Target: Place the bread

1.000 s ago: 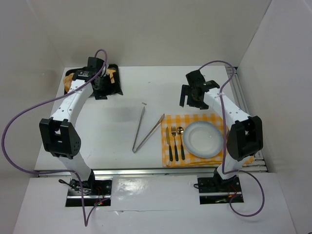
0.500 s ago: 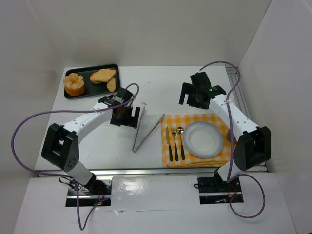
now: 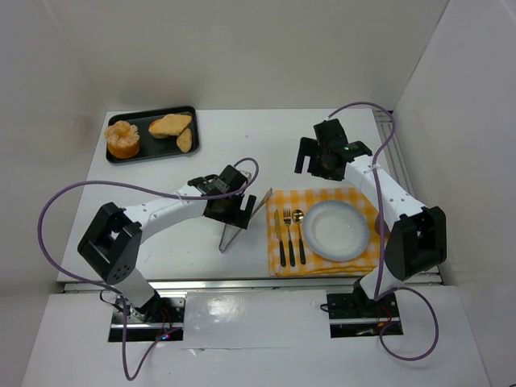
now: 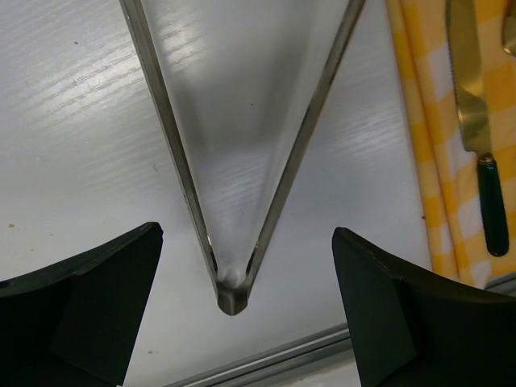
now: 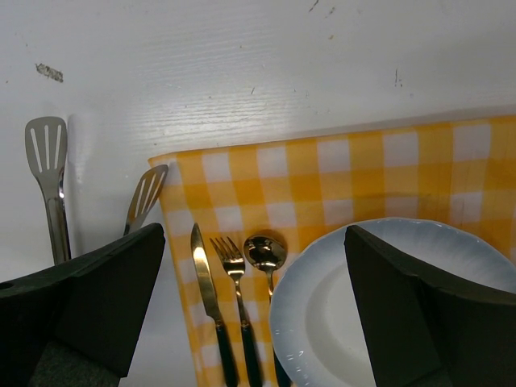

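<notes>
1. White-walled booth around a white surface (image 3: 258, 153); both arm bases sit at the near edge.
2. Black tray (image 3: 153, 149) sits in the far left corner and carries the bread (image 3: 170, 125): one round bun (image 3: 122, 139) at its left end and two flatter slices to the right. All the bread lies on the tray, well apart from both pincers.
3. Metal tongs (image 3: 229, 240) lie mid-surface, hinge end near, slotted tips far.
4. Left pincer (image 3: 230, 211) hangs over the tongs. In the left wrist view it (image 4: 246, 234) is spread wide, one finger on each side of the hinge end (image 4: 231, 298), neither finger touching the metal. It grips nothing.
5. Yellow checked cloth (image 3: 294, 199) lies to the right of the tongs, its left edge just beside the right tong arm.
6. On the cloth a white plate (image 3: 336, 230) sits to the right. Left of it lie the knife (image 3: 278, 238), fork (image 3: 289, 235) and spoon (image 3: 299, 234), side by side with handles near.
7. Right pincer (image 3: 322, 165) hovers at the far edge of the cloth. In the right wrist view it (image 5: 254, 234) is released, fingers wide, nothing between them. Plate rim (image 5: 387, 306), cutlery and both tong tips (image 5: 46, 145) show below it.
</notes>
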Motion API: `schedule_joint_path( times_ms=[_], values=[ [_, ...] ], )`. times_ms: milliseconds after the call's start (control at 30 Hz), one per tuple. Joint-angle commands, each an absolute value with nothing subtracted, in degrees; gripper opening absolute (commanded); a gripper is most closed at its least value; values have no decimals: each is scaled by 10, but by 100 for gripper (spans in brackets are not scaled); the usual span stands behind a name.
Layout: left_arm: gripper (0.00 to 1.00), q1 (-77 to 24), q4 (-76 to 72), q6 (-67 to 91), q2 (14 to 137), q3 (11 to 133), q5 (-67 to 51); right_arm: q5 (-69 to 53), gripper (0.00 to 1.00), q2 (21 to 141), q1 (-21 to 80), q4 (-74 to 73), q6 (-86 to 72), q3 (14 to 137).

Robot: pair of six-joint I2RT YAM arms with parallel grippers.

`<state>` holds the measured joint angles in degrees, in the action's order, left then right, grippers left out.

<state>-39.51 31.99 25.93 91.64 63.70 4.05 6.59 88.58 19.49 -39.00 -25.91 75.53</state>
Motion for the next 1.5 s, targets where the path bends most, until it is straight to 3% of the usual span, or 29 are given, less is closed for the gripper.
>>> schedule_joint_path(
  times_ms=[0,500,633,767,900,967,1233,1300,1467],
  values=[
    [100,-392,292,271,939,628,60,69,100,875,198,-367,-257,758],
    [100,-361,177,265,989,600,53,74,100,869,198,-367,-262,747],
    [91,-350,166,260,1008,613,47,90,100,869,198,-367,-257,747],
    [67,-343,171,255,1008,613,33,117,100,869,198,-374,-251,768],
    [31,-324,182,255,975,624,41,117,100,875,198,-374,-245,786],
    [23,-304,207,250,950,649,47,117,100,881,198,-374,-245,793],
    [11,-230,313,243,895,750,50,105,100,891,198,-362,-240,803],
    [3,-191,343,249,895,802,40,105,100,891,198,-362,-240,803],
    [5,-114,500,273,930,916,64,104,100,891,198,-362,-240,809]
  ],
)
